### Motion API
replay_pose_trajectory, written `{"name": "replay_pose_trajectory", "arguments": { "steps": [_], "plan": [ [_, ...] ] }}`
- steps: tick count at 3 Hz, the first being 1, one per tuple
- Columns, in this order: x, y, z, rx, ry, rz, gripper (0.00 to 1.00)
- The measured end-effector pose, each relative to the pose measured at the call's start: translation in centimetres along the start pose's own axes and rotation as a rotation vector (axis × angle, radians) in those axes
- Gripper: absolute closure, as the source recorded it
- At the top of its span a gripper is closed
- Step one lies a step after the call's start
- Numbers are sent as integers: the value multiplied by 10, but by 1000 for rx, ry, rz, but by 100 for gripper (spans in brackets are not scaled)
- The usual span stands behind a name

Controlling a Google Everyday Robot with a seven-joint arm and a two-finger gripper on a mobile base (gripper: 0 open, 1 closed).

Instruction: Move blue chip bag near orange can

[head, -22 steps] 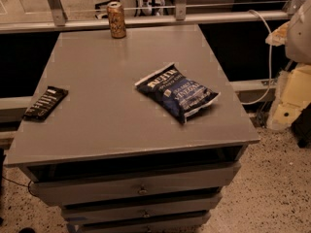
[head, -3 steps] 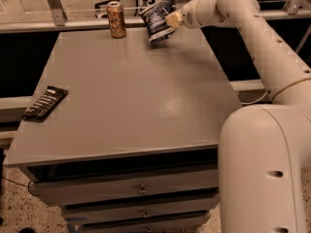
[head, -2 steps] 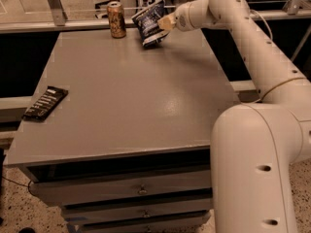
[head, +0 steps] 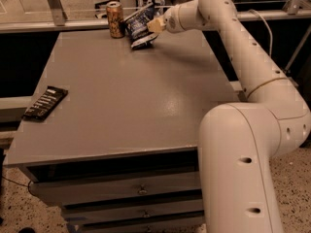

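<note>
The blue chip bag point(head: 138, 25) is dark navy with white lettering and hangs tilted at the far edge of the grey table point(head: 126, 96), its lower end touching or just above the top. My gripper point(head: 154, 25) is opening on the bag's right side. The orange can point(head: 115, 19) stands upright just left of the bag, a small gap between them. My white arm reaches in from the right foreground across the table.
A flat black packet with white marks point(head: 44, 102) lies near the table's left edge. A rail and glass barrier point(head: 58, 23) run behind the far edge. Drawers point(head: 141, 191) are below the tabletop.
My gripper has carried the bag from the table's middle to the far edge, and in the last second moved it left and down toward the can.
</note>
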State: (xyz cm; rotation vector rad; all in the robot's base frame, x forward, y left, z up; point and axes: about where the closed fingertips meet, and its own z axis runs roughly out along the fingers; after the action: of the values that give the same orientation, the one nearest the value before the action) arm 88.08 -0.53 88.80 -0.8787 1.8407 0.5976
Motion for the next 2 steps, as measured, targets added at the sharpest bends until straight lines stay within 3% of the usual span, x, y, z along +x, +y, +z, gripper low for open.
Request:
{"name": "replay_pose_trajectory", "arguments": {
  "steps": [2],
  "plan": [
    [1, 10, 5, -45, 7, 14, 14]
  ]
}}
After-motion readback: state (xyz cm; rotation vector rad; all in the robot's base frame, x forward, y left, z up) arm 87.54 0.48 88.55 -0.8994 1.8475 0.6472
